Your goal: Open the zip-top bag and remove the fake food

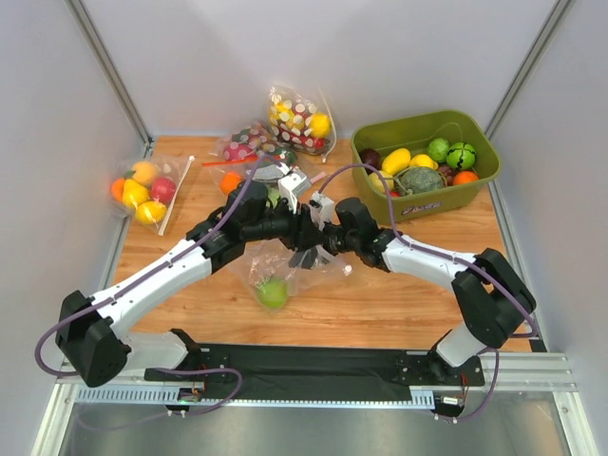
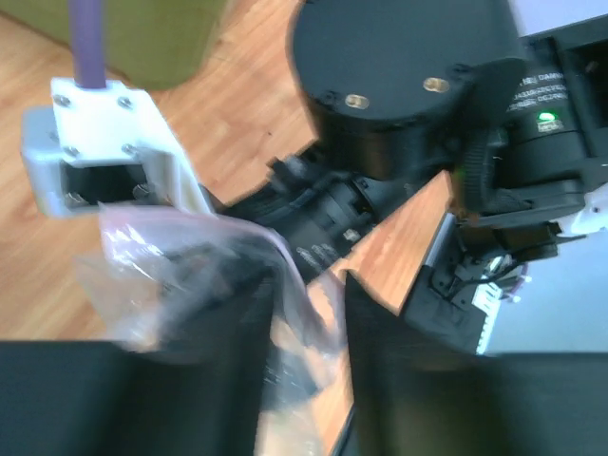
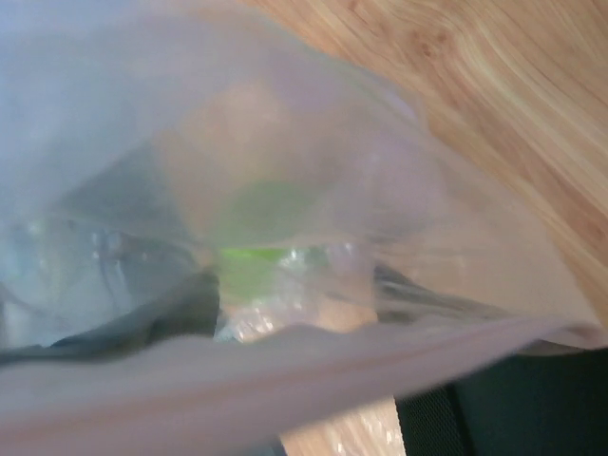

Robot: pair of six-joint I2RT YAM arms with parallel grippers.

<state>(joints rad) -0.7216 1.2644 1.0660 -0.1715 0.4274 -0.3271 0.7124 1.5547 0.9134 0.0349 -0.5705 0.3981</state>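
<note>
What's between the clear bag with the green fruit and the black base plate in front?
Nothing, just bare wooden table between the zip-top bag and the base plate, as the top view shows.

Bright, even overhead light; both wrist views blurred, seemingly by motion.

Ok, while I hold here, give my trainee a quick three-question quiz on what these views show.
1. True or false: the clear bag in the middle holds a green fruit.
2. Where does the green bin stand? A) back right B) front left C) under the clear bag.
3. Which camera's view is almost filled by plastic?
Key: 1 true; 2 A; 3 the right wrist.
</note>
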